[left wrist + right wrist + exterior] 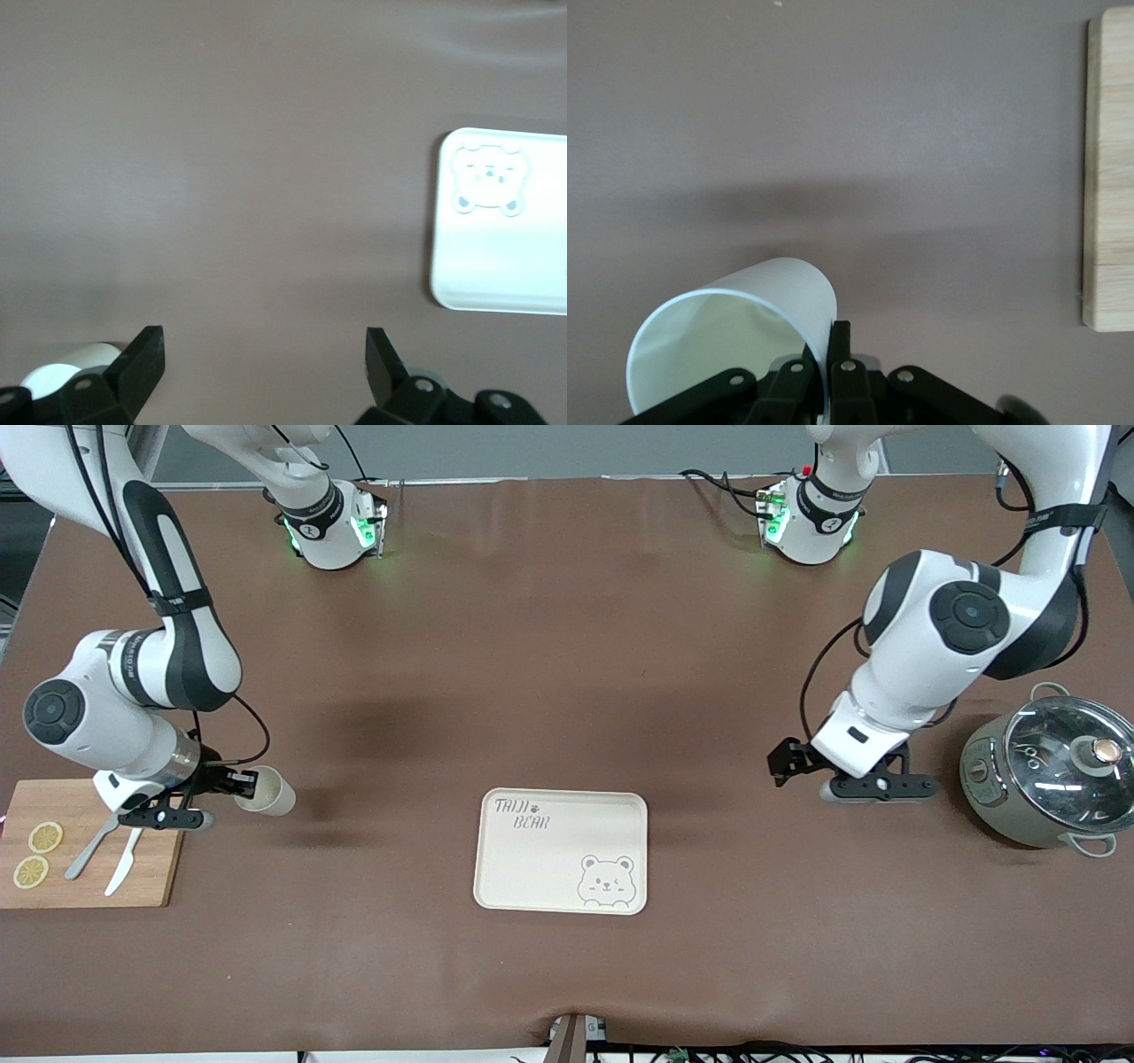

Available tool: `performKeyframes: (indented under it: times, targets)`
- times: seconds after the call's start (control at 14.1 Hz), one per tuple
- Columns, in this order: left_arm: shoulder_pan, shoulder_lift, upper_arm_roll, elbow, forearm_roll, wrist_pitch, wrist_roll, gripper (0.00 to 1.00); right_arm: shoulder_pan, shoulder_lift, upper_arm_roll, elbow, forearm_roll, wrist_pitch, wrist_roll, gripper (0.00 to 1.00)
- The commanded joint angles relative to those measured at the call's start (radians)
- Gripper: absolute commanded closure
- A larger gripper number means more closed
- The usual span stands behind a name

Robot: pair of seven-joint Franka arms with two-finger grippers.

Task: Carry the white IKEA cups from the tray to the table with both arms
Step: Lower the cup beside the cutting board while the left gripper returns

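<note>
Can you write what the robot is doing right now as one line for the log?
right end effector: shut on white cup, beside cutting board | left end effector: open, empty, between tray and pot | tray: no cups

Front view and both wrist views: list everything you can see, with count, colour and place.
cup: one seen clearly, white, pinched at its rim by the right hand
tray: one, cream, bear print, mid-table
cutting board: one, wooden, right arm's end
lemon slices: two, yellow, on board
knives: two, white and grey, on board
pot: one, grey, glass lid, left arm's end
right hand: shut on cup
left hand: open, empty, between tray and pot
</note>
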Motion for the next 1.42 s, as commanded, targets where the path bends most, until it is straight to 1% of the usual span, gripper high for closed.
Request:
performKeyframes:
  times: [0.0,0.14,0.21,0.28,0.5,0.64,0.71,0.85,1.07,1.28,1.35]
  targets:
    - [-0.094,0.024,0.065,0.065,0.037,-0.051,-0.067,0.00,-0.017,-0.039,0.014,-0.091,-0.017,0.074,0.003,1.00]
    - [-0.209,0.021,0.191,0.148,0.039,-0.161,-0.055,0.00,-0.017,-0.036,0.014,-0.093,-0.017,0.080,0.003,1.00]
    - [-0.243,0.019,0.228,0.188,0.039,-0.213,-0.035,0.00,-0.017,-0.035,0.014,-0.097,-0.017,0.097,0.003,1.00]
    - [-0.246,0.019,0.237,0.217,0.036,-0.253,0.000,0.00,-0.019,-0.030,0.014,-0.099,-0.017,0.103,0.003,1.00]
    - [-0.232,0.007,0.262,0.249,0.022,-0.313,0.098,0.00,-0.022,-0.016,0.014,-0.106,-0.017,0.126,0.003,1.00]
    - [-0.229,-0.014,0.285,0.272,0.019,-0.373,0.158,0.00,-0.020,-0.009,0.014,-0.129,-0.017,0.178,0.003,1.00]
    - [-0.226,-0.017,0.294,0.297,0.002,-0.407,0.189,0.00,-0.019,-0.004,0.014,-0.130,-0.017,0.182,0.002,1.00]
    - [-0.228,-0.037,0.343,0.332,-0.032,-0.474,0.261,0.00,-0.019,0.005,0.014,-0.130,-0.017,0.189,0.003,1.00]
    - [-0.228,-0.088,0.407,0.329,-0.070,-0.524,0.356,0.00,-0.019,0.031,0.014,-0.130,-0.017,0.223,0.003,1.00]
    - [-0.222,-0.129,0.423,0.324,-0.083,-0.577,0.402,0.00,-0.017,0.054,0.014,-0.130,-0.017,0.257,0.003,1.00]
    - [-0.225,-0.143,0.444,0.324,-0.093,-0.588,0.407,0.00,-0.017,0.057,0.014,-0.130,-0.017,0.269,0.003,1.00]
